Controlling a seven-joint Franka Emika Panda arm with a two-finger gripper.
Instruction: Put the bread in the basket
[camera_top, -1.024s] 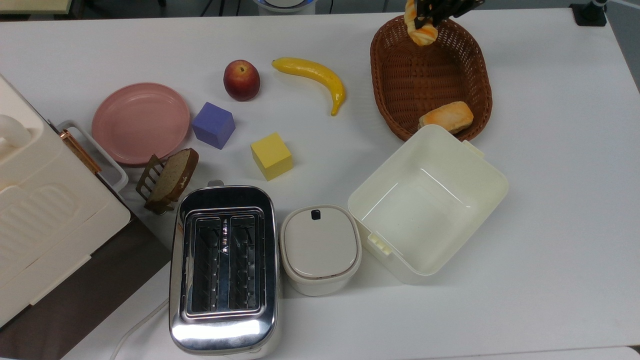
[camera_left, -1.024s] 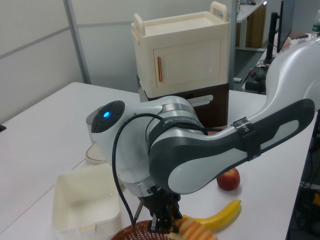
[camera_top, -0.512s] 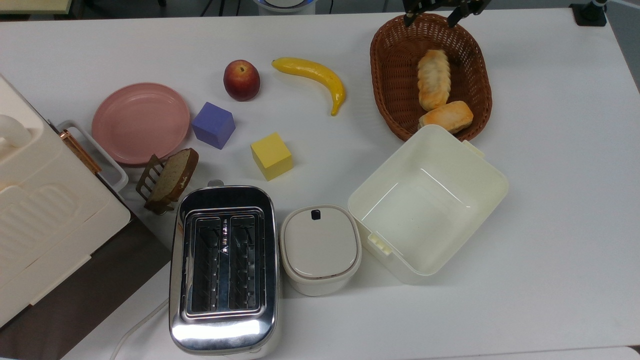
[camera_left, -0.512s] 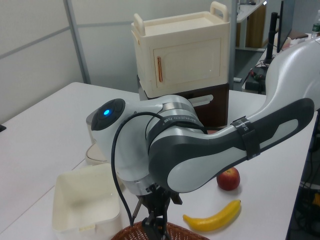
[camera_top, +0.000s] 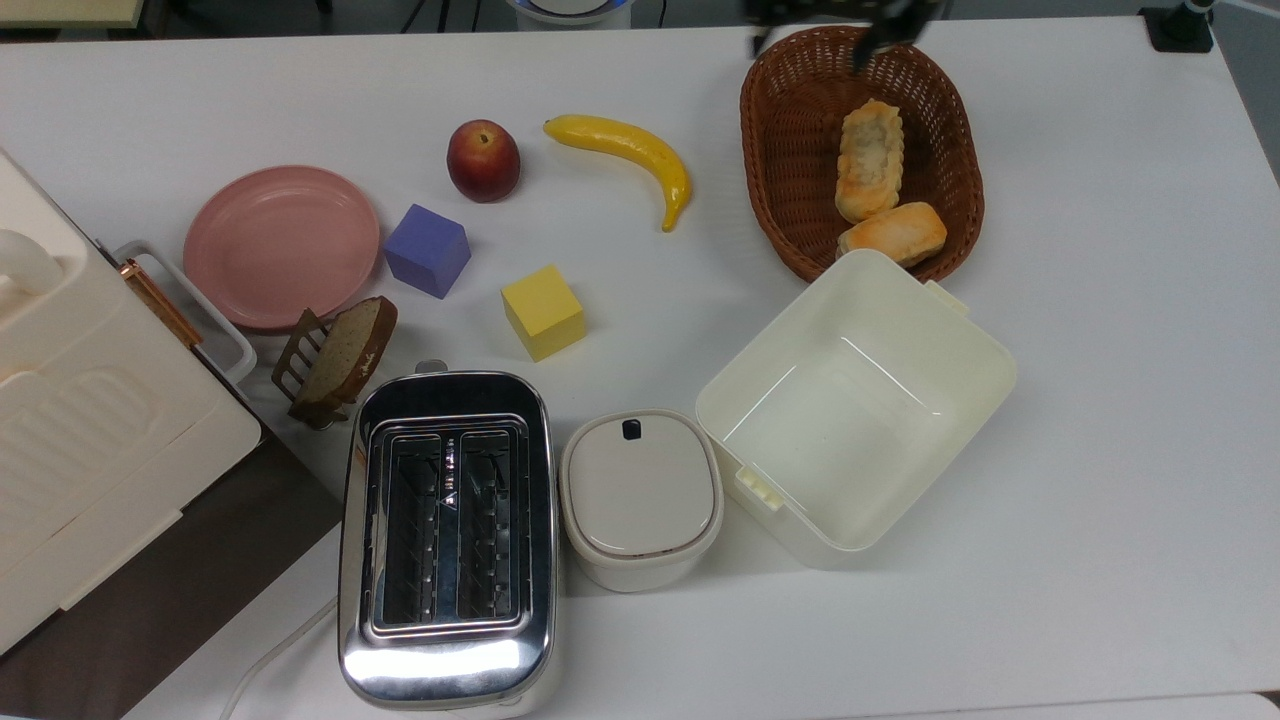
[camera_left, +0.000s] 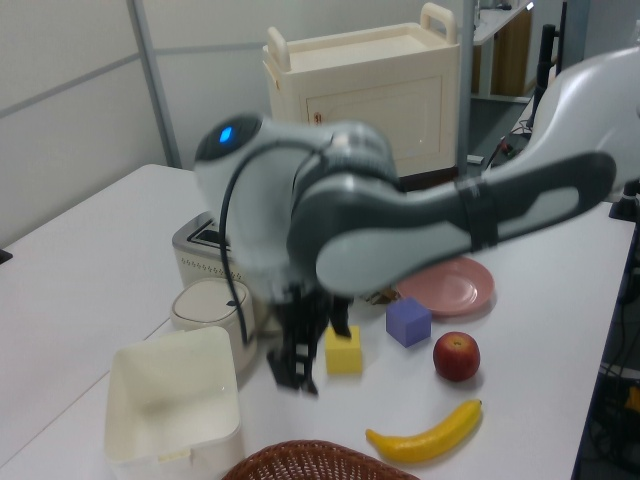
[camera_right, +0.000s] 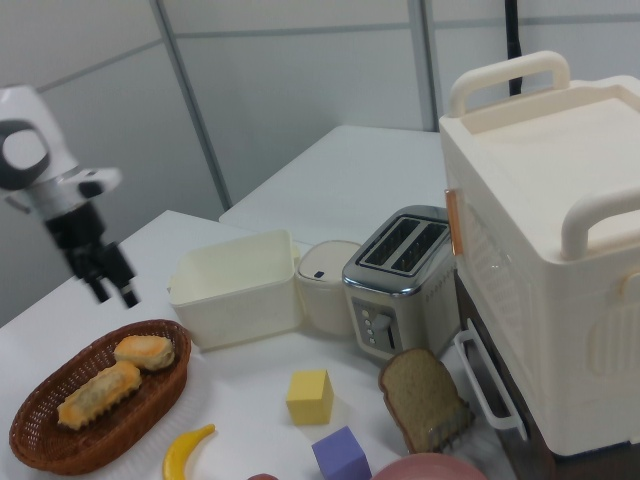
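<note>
So your bread (camera_top: 868, 160) is lying in the basket (camera_top: 790, 150) now, pale bumpy side up in the top view, its near end touching the short golden bun (camera_top: 892, 233) that's in there too. In the right view both sit side by side in the basket, which is on the white tabletop (camera_top: 1100, 350) just beside the cream plastic box (camera_top: 856, 400). Your hand (camera_right: 113, 290) is up above the tabletop, clear of the basket, fingers spread apart and holding nothing. The banana (camera_top: 628, 155) and apple (camera_top: 483, 160) lie on the top view's left of the basket.
</note>
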